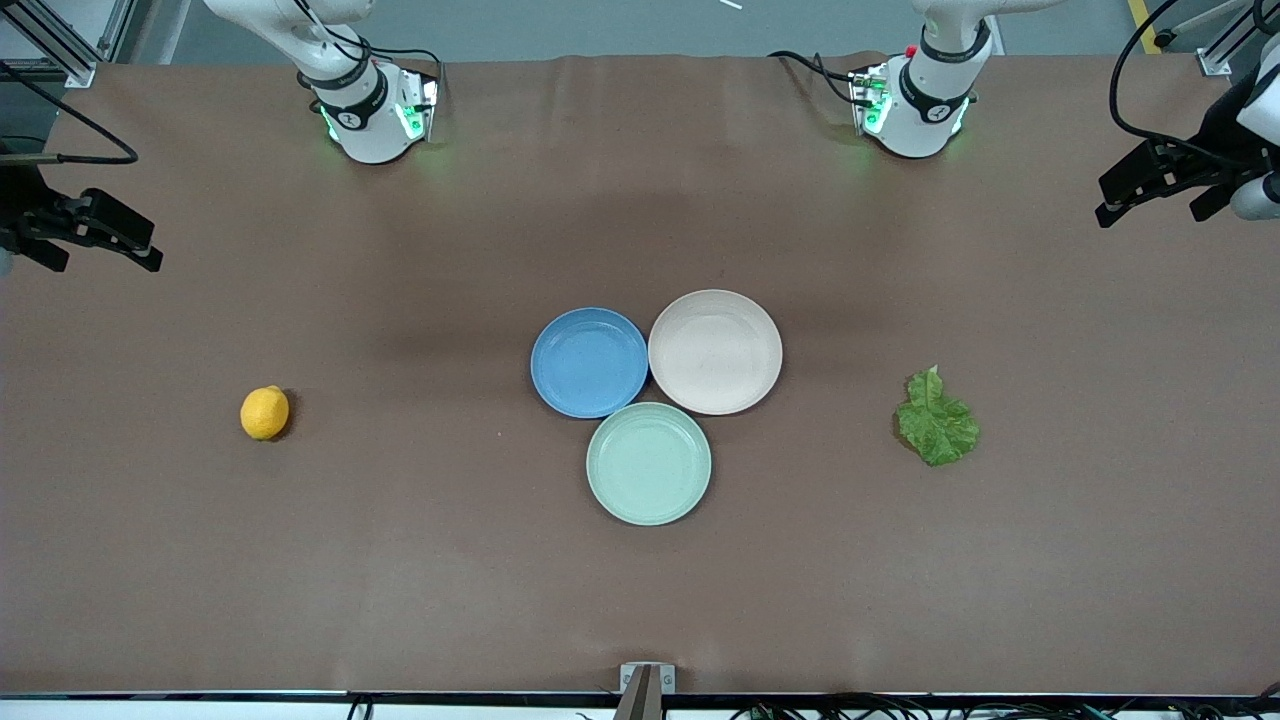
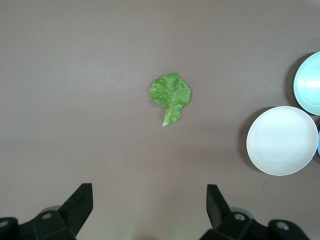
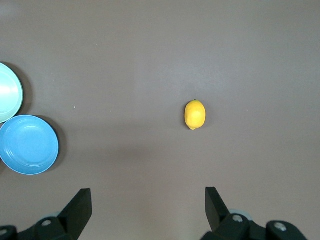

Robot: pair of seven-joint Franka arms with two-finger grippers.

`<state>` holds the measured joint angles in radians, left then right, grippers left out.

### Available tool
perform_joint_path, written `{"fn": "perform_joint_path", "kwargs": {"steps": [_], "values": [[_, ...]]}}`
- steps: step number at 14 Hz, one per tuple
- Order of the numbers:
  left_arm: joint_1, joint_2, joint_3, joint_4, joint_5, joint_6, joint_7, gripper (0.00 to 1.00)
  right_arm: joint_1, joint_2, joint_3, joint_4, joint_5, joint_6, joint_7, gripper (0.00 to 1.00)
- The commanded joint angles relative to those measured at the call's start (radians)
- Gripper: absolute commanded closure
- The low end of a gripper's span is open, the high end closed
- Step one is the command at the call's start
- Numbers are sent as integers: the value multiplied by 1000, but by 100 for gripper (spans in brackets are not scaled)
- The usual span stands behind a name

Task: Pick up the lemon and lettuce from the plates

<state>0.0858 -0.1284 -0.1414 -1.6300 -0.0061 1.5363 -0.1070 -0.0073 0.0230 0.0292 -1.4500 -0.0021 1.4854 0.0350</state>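
Observation:
The lemon (image 1: 265, 413) lies on the bare table toward the right arm's end, off the plates; it also shows in the right wrist view (image 3: 195, 114). The lettuce (image 1: 937, 420) lies flat on the table toward the left arm's end, and in the left wrist view (image 2: 171, 95). The blue plate (image 1: 589, 362) and the cream plate (image 1: 715, 351) sit side by side at mid-table, both empty. My right gripper (image 1: 148, 250) hangs open and empty over the table's edge at its end (image 3: 148, 200). My left gripper (image 1: 1106, 200) hangs open and empty over its end (image 2: 150, 200).
A mint-green plate (image 1: 649, 463), empty, touches the blue and cream plates and lies nearer the front camera. The brown table cover (image 1: 400, 560) spans the whole table. Cables hang by both grippers at the table's ends.

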Motion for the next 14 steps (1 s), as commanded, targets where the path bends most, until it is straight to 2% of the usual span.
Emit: {"fn": "perform_joint_path", "kwargs": {"steps": [1, 14], "values": [[9, 6, -6, 12, -8, -4, 13, 0, -10, 9, 3, 20, 14, -7, 3, 0], [8, 27, -4, 24, 15, -7, 10, 0, -10, 9, 3, 20, 8, -8, 0, 0]]}}
